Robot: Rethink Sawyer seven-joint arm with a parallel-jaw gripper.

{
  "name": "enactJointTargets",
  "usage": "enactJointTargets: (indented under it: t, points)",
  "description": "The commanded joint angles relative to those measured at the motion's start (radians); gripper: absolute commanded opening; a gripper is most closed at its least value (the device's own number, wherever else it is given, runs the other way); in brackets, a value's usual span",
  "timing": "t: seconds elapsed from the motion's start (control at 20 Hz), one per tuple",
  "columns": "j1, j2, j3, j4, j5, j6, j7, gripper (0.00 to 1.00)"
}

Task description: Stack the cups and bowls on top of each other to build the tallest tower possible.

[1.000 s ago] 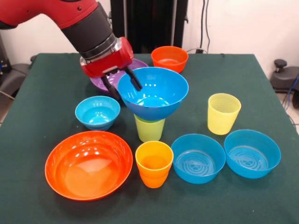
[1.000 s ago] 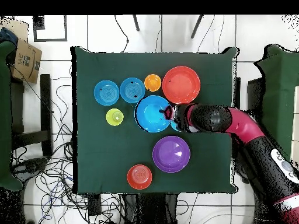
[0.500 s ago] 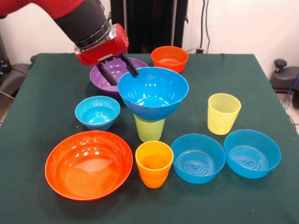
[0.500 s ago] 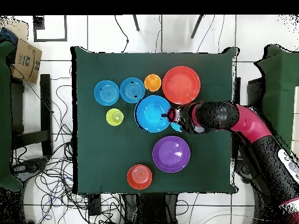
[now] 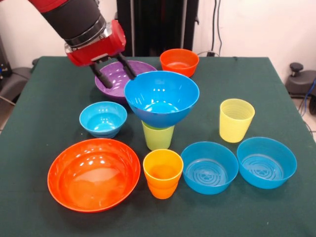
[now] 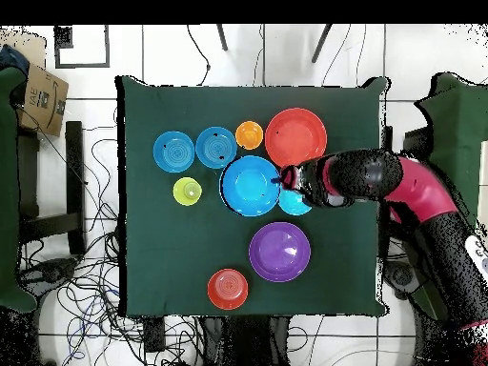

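The large blue bowl (image 5: 161, 96) sits upright on the lime green cup (image 5: 158, 137), forming a small tower mid-table; it also shows in the overhead view (image 6: 250, 185). My gripper (image 5: 120, 80) is open and empty, raised just left of and above the blue bowl's rim, in front of the purple bowl (image 5: 116, 73). In the overhead view the gripper (image 6: 283, 178) is at the bowl's right edge. The large orange bowl (image 5: 94, 174) and the orange cup (image 5: 162, 173) stand apart at the front.
The pale yellow cup (image 5: 236, 119) stands at the right. Two medium blue bowls (image 5: 209, 167) (image 5: 266, 162) sit front right. The small blue bowl (image 5: 102, 119) is left of the tower, the small orange bowl (image 5: 179, 61) at the back.
My gripper has lifted off the blue bowl's rim and drawn up and to the left. The blue bowl stays on the green cup.
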Motion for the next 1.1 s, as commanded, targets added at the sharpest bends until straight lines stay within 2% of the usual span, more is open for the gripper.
enactJointTargets:
  t: [0.05,0.2,0.25,0.3,0.45,0.6,0.7,0.85,1.0,1.1]
  points:
    - [0.085,-0.015,-0.063,-0.157,-0.124,0.023,-0.163,1.0]
    - [0.108,-0.025,-0.089,-0.184,-0.205,-0.05,-0.155,1.0]
    - [0.125,-0.039,-0.112,-0.19,-0.258,-0.089,-0.13,1.0]
    - [0.127,-0.044,-0.121,-0.187,-0.279,-0.117,-0.115,1.0]
    - [0.14,-0.005,-0.157,-0.197,-0.378,-0.253,-0.065,1.0]
    - [0.153,0.035,-0.171,-0.222,-0.418,-0.304,-0.052,1.0]
    - [0.182,0.044,-0.2,-0.236,-0.458,-0.351,-0.01,1.0]
    - [0.251,0.029,-0.287,-0.239,-0.538,-0.449,0.124,1.0]
    - [0.304,0.027,-0.355,-0.236,-0.538,-0.475,0.202,1.0]
    - [0.338,0.036,-0.399,-0.237,-0.513,-0.483,0.248,1.0]
